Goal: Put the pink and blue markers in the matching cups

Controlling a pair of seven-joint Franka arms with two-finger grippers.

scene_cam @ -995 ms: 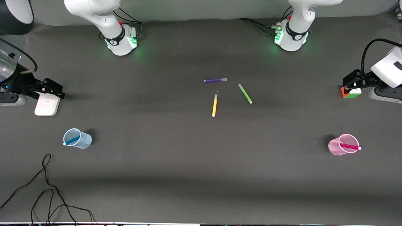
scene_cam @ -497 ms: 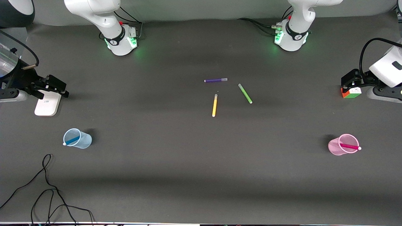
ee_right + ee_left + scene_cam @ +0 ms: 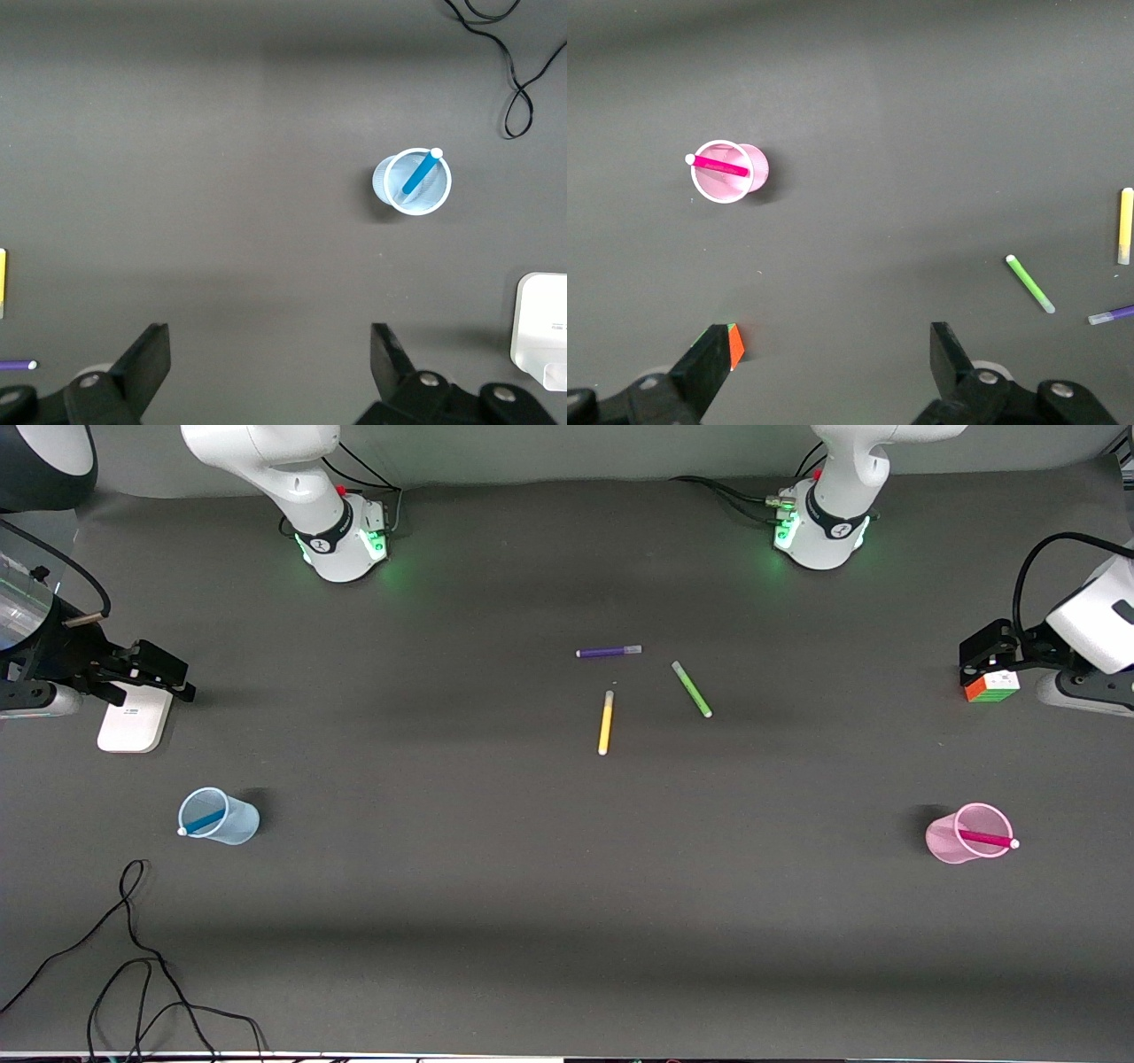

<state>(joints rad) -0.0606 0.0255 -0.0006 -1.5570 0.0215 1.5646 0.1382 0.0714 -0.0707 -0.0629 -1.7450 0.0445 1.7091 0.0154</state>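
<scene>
The blue marker (image 3: 203, 822) stands tilted in the pale blue cup (image 3: 232, 828) toward the right arm's end of the table; both show in the right wrist view, marker (image 3: 419, 172) in cup (image 3: 386, 184). The pink marker (image 3: 985, 838) rests in the pink cup (image 3: 943, 843) toward the left arm's end; the left wrist view shows marker (image 3: 719, 165) and cup (image 3: 757, 171). My right gripper (image 3: 168, 679) is open and empty over a white flat device. My left gripper (image 3: 979, 657) is open and empty over a coloured cube.
Purple pen (image 3: 608, 652), green pen (image 3: 691, 688) and yellow pen (image 3: 606, 722) lie mid-table. A white flat device (image 3: 133, 722) lies under the right gripper. A coloured cube (image 3: 992, 686) sits under the left gripper. A black cable (image 3: 133, 948) loops near the front edge.
The right gripper has shifted slightly toward the table's middle above the white device. The left gripper has edged a little. Cups and markers have not moved.
</scene>
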